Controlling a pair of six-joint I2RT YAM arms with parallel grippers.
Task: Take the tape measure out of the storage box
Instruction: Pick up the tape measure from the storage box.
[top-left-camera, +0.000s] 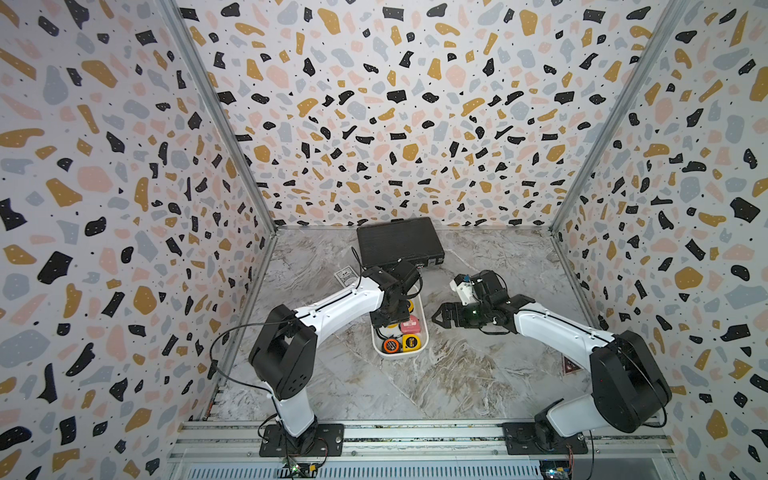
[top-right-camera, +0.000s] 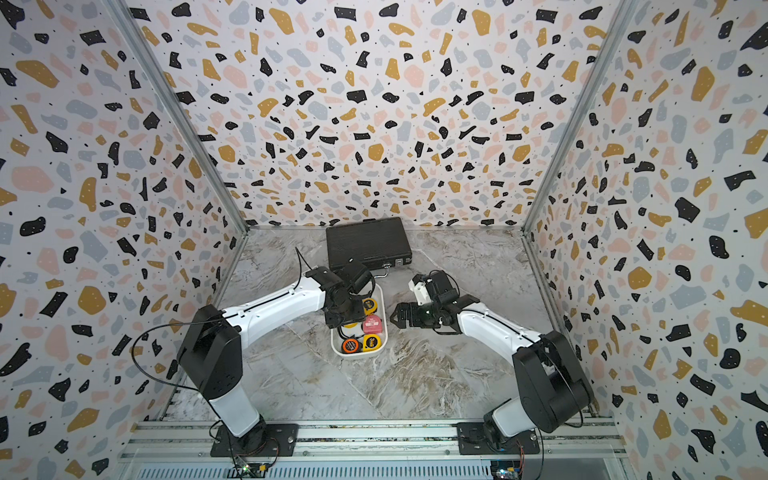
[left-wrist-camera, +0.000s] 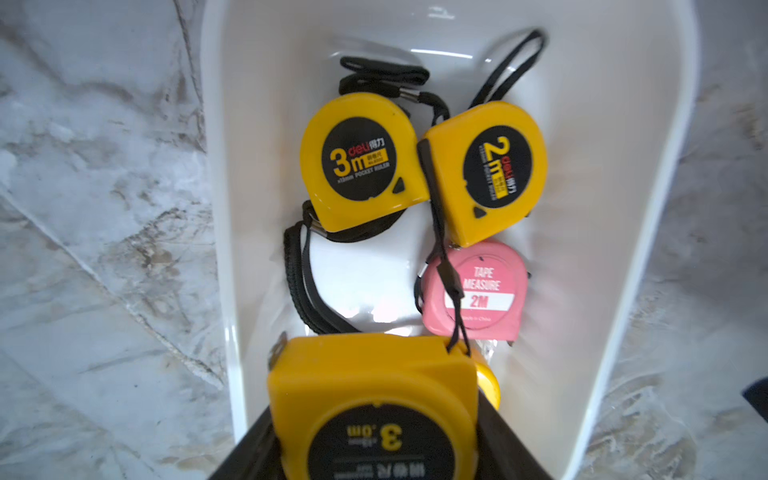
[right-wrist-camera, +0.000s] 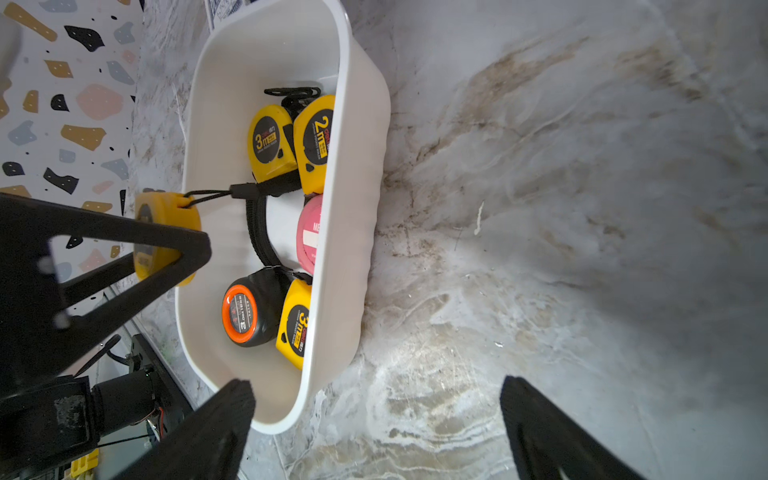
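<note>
The white storage box (top-left-camera: 423, 332) stands mid-table, seen in both top views (top-right-camera: 385, 332). My left gripper (left-wrist-camera: 374, 436) is shut on a yellow 3 m tape measure (left-wrist-camera: 374, 399) and holds it above the box's near-left part. In the right wrist view this tape measure (right-wrist-camera: 166, 216) hangs clear of the rim, and its black strap trails back into the box. Still in the box (left-wrist-camera: 602, 166) are two yellow tape measures (left-wrist-camera: 361, 162) (left-wrist-camera: 490, 174), a pink one (left-wrist-camera: 478, 291), a black-and-orange one (right-wrist-camera: 245, 311) and another yellow one (right-wrist-camera: 297, 320). My right gripper (right-wrist-camera: 376, 388) is open and empty, just right of the box.
A black textured briefcase (top-left-camera: 399, 243) lies behind the box against the back wall. A small printed card (top-left-camera: 345, 277) lies left of the box, and a dark card (top-left-camera: 570, 365) by the right wall. Patterned walls close three sides.
</note>
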